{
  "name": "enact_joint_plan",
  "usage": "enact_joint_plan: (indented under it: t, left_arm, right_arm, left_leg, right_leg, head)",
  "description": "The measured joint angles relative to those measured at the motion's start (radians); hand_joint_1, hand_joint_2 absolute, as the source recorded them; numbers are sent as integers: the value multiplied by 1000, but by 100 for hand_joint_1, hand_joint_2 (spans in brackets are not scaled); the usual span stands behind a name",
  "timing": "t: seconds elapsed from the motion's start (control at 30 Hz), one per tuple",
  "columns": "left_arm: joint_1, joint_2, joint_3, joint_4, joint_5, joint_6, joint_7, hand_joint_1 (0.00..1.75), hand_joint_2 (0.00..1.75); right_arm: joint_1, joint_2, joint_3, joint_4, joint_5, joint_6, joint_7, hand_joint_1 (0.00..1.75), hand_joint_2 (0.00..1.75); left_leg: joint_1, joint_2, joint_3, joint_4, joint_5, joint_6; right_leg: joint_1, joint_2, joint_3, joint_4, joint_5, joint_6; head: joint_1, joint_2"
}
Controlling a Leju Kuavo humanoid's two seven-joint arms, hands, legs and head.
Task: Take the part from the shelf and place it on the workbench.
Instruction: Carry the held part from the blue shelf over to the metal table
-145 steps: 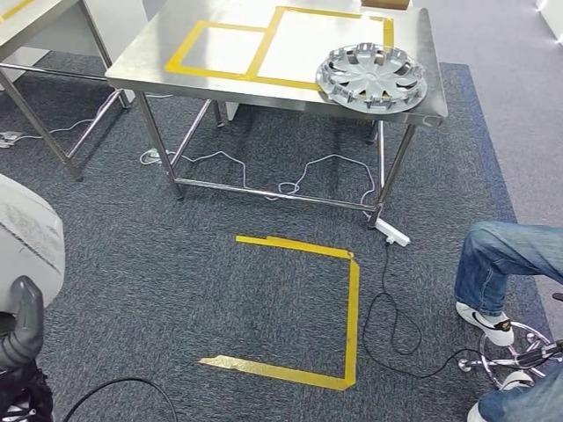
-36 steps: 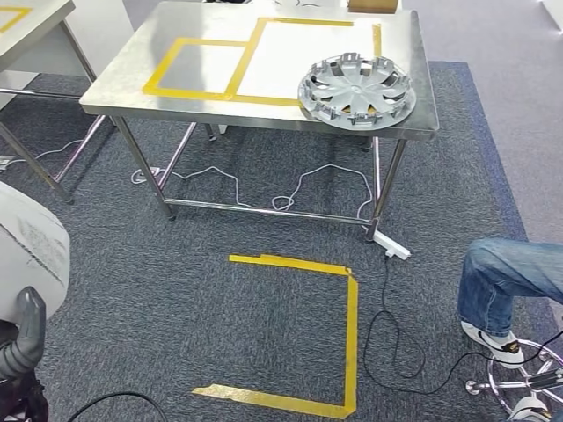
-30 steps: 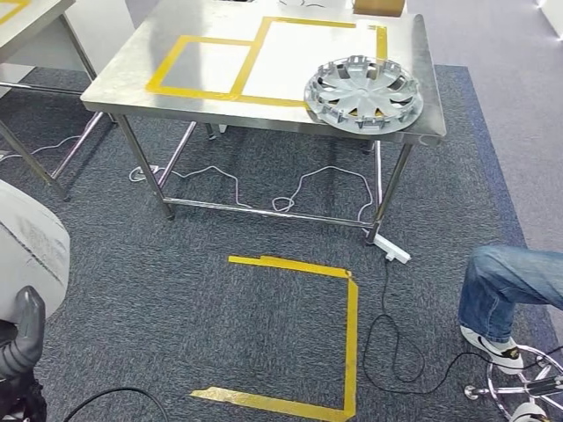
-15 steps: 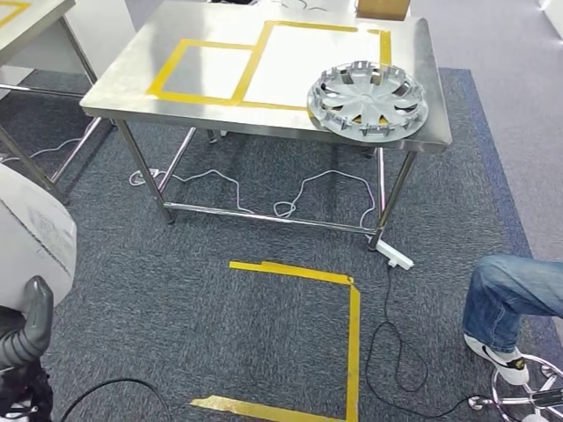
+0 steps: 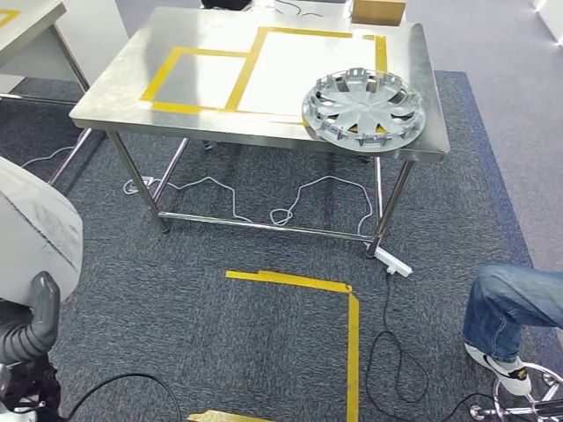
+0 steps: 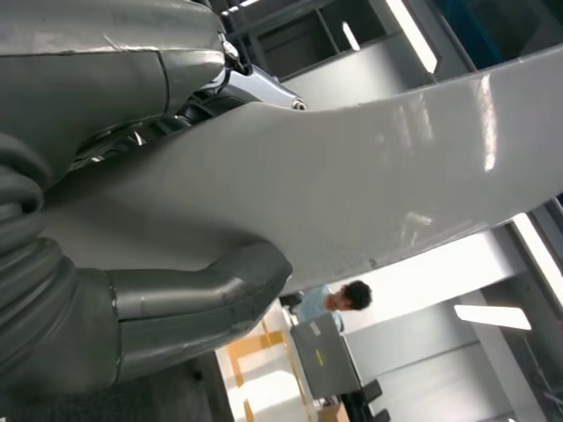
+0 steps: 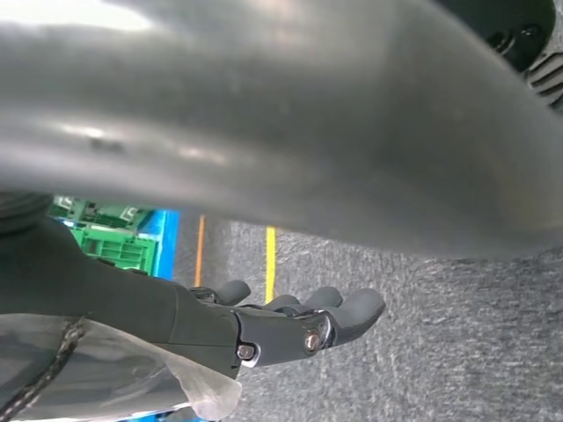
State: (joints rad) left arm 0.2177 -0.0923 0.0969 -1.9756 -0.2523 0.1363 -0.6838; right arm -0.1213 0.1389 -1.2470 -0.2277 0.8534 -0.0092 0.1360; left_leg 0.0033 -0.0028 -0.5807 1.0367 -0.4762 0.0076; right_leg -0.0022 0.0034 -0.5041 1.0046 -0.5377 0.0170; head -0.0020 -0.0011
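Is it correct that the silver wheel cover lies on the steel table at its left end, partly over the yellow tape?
Not quite. The head view shows the wheel cover at the right end of the steel table, by the front right corner, not the left end. It does lie partly over the yellow tape.

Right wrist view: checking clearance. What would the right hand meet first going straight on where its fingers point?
Probably only the grey carpeted floor; nothing shows between the right hand's fingers and it, though depth is unclear.
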Motion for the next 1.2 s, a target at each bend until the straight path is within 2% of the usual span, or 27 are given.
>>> enact_joint_plan:
  t: [0.07, 0.13, 0.23, 0.27, 0.3, 0.33, 0.37, 0.4, 0.47, 0.53, 0.6, 0.63, 0.67, 0.73, 0.77, 0.8, 0.83, 0.87, 0.93, 1.0, 1.03, 1.13, 1.2]
  left_arm:
    - [-3, 0, -2, 1, 0, 0, 1, 175, 175]
    - [-9, 1, -4, 2, 0, 0, 2, 175, 175]
    - [-14, 2, -11, 4, -1, 4, 6, 175, 175]
    - [-14, 3, -13, 5, 0, 5, 8, 175, 175]
    - [-14, 3, -16, 6, 0, 7, 9, 175, 175]
    - [-15, 4, -18, 7, 0, 8, 10, 175, 175]
    - [-15, 5, -19, 7, 0, 9, 10, 175, 175]
    - [-16, 6, -21, 8, 0, 9, 10, 175, 175]
    - [-21, 9, -22, 11, 0, 9, 12, 175, 175]
    - [-26, 14, -25, 15, 0, 9, 16, 175, 175]
    - [-33, 19, -27, 18, 0, 9, 18, 175, 175]
    - [-37, 21, -28, 19, 0, 9, 19, 175, 175]
    - [-41, 24, -29, 20, 0, 9, 19, 175, 175]
    - [-45, 28, -32, 24, -1, 9, 19, 175, 175]
    - [-46, 30, -34, 26, -1, 9, 20, 175, 175]
    - [-46, 31, -36, 28, -2, 9, 20, 175, 175]
    - [-47, 33, -39, 30, -4, 8, 21, 175, 175]
    - [-48, 34, -41, 31, -6, 8, 23, 175, 175]
    - [-52, 37, -45, 32, -9, 6, 25, 175, 175]
    - [-57, 39, -48, 33, -10, 6, 26, 175, 175]
    - [-59, 40, -49, 34, -11, 6, 27, 175, 175]
    - [-65, 41, -53, 34, -11, 6, 29, 175, 175]
    - [-69, 42, -57, 34, -11, 6, 29, 175, 175]
  right_arm:
    - [-1, -1, 0, 0, 0, 0, -1, 0, 0]
    - [-2, -1, 0, 0, 0, 0, 0, 0, 0]
    - [-1, -2, 0, 0, 1, -1, -2, 0, 0]
    - [1, -2, 0, 0, 1, -2, 0, 0, 0]
    - [3, -2, 0, 0, 2, -2, 4, 0, 0]
    - [5, -2, 0, 0, 3, -2, 8, 0, 0]
    - [5, -2, 0, 0, 4, -2, 11, 0, 0]
    - [6, -2, 0, 0, 4, -1, 12, 0, 0]
    - [4, -3, 0, 0, 6, -1, 10, 0, 0]
    - [4, -4, 0, 0, 8, -2, 10, 0, 0]
    - [4, -4, 0, 0, 9, -2, 16, 0, 0]
    - [3, -4, 0, 0, 9, -2, 19, 0, 0]
    - [1, -4, 0, 0, 9, -2, 17, 0, 0]
    - [0, -5, 0, 0, 9, -2, 11, 0, 0]
    - [1, -4, 0, 0, 9, -2, 8, 0, 0]
    - [2, -4, 0, 0, 9, -1, 8, 0, 0]
    - [2, -4, 0, 0, 10, -1, 9, 0, 0]
    - [2, -4, 0, 0, 10, 0, 10, 0, 0]
    - [2, -4, 0, 0, 11, 0, 11, 0, 0]
    - [1, -3, 0, 0, 12, 1, 8, 0, 0]
    - [0, -3, 0, 0, 12, 2, 5, 0, 0]
    - [-2, -3, 0, 0, 12, 2, 3, 0, 0]
    - [-3, -4, 0, 0, 12, 2, 7, 0, 0]
  left_leg:
    - [3, -2, 9, -8, -5, 14]
    - [6, -2, 23, -13, -10, 27]
    - [5, -2, 33, -14, -22, 34]
    - [5, -2, 38, -14, -28, 35]
    - [4, -3, 46, -14, -35, 34]
    - [4, -4, 57, -14, -43, 33]
    - [4, -4, 70, -14, -52, 31]
    - [4, -4, 81, -14, -61, 27]
    - [3, -3, 94, -16, -77, 16]
    - [2, -3, 105, -13, -82, 3]
    - [1, -2, 105, 22, -79, -6]
    - [2, -2, 88, 59, -80, -10]
    - [4, -1, 54, 115, -90, -15]
    - [6, -1, -25, 226, -141, -22]
    - [7, -1, -55, 256, -168, -24]
    - [7, -1, -72, 257, -177, -24]
    - [7, -1, -77, 236, -166, -23]
    - [7, -1, -74, 205, -142, -21]
    - [5, -1, -58, 107, -52, -13]
    - [0, 0, -49, 32, 4, -2]
    - [-2, -1, -48, 15, 14, 4]
    - [2, -4, -27, 0, 15, 20]
    - [5, -4, -11, -5, 11, 30]
  right_leg:
    - [-1, -2, 5, 8, -3, 11]
    - [-1, -3, -24, 64, -27, 20]
    - [-2, -3, -147, 243, -87, 25]
    - [-2, -3, -180, 274, -90, 25]
    - [-2, -3, -195, 271, -74, 25]
    - [-2, -3, -192, 231, -37, 23]
    - [-1, -3, -175, 167, 13, 20]
    - [0, -4, -158, 108, 48, 16]
    - [5, -6, -131, 36, 65, 5]
    - [7, -6, -118, 27, 55, -9]
    - [2, -6, -94, 19, 64, -19]
    - [-2, -6, -81, 17, 63, -23]
    - [-4, -5, -74, 15, 59, -26]
    - [-4, -3, -62, 14, 46, -30]
    - [-4, -2, -55, 14, 38, -30]
    - [-4, 0, -45, 14, 30, -29]
    - [-4, 1, -35, 14, 23, -28]
    - [-4, 2, -26, 14, 16, -28]
    - [-4, 2, -13, 13, 3, -24]
    - [-1, 4, -7, 13, -11, -14]
    - [0, 5, -3, 15, -14, -6]
    - [0, 4, 3, 33, -14, 14]
    - [0, 3, -39, 107, -36, 21]
  head:
    - [2, 0]
    - [7, 0]
    - [13, 0]
    - [13, 0]
    - [13, 0]
    - [13, 0]
    - [13, 0]
    - [13, 0]
    - [12, 0]
    - [12, 0]
    - [11, 0]
    - [9, 0]
    - [8, 0]
    - [6, 0]
    - [6, 0]
    - [6, 0]
    - [6, 0]
    - [6, 0]
    - [6, 0]
    - [6, 0]
    - [6, 0]
    - [7, 0]
    - [11, 0]
